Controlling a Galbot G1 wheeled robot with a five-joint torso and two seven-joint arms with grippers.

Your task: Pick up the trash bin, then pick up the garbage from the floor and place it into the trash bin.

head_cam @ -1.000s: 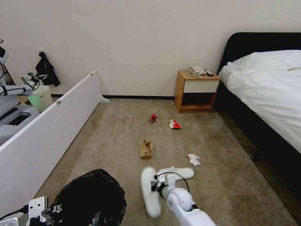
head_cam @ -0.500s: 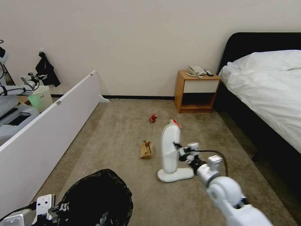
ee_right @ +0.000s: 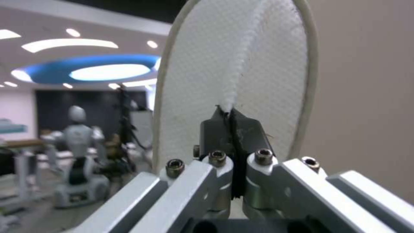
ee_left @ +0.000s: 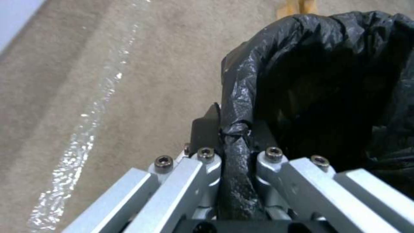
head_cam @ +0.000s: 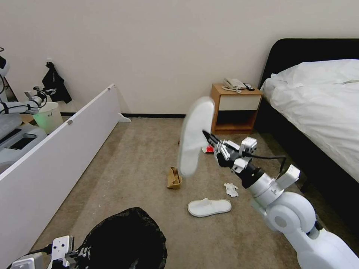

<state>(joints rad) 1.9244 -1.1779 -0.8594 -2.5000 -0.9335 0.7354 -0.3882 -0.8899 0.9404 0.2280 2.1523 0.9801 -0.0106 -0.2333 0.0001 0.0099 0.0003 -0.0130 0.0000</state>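
Observation:
My right gripper (head_cam: 208, 137) is shut on a white slipper (head_cam: 195, 136), held upright in the air over the middle of the floor (head_cam: 131, 164). In the right wrist view the jaws pinch the slipper (ee_right: 241, 64) at the edge of its strap, with the gripper (ee_right: 231, 113) closed tight. The trash bin (head_cam: 127, 239), lined with a black bag, is at the lower left. My left gripper (head_cam: 69, 256) is shut on its rim, and the left wrist view shows the gripper (ee_left: 235, 136) clamping the bag-covered rim of the bin (ee_left: 328, 81). More garbage lies on the carpet: a second slipper (head_cam: 209, 206), a tissue (head_cam: 231, 189), a brown paper bag (head_cam: 174, 177) and a red-and-white wrapper (head_cam: 206, 149).
A long white board (head_cam: 56, 157) leans along the left side. A wooden nightstand (head_cam: 235, 108) stands at the far wall beside a bed (head_cam: 321, 112) on the right. Behind the board are another robot (head_cam: 15, 108) and a white bucket (head_cam: 48, 116).
My right arm has lifted one slipper off the floor, up and away from me, and turned it upright. The bin in my left gripper has shifted slightly right and lower in view.

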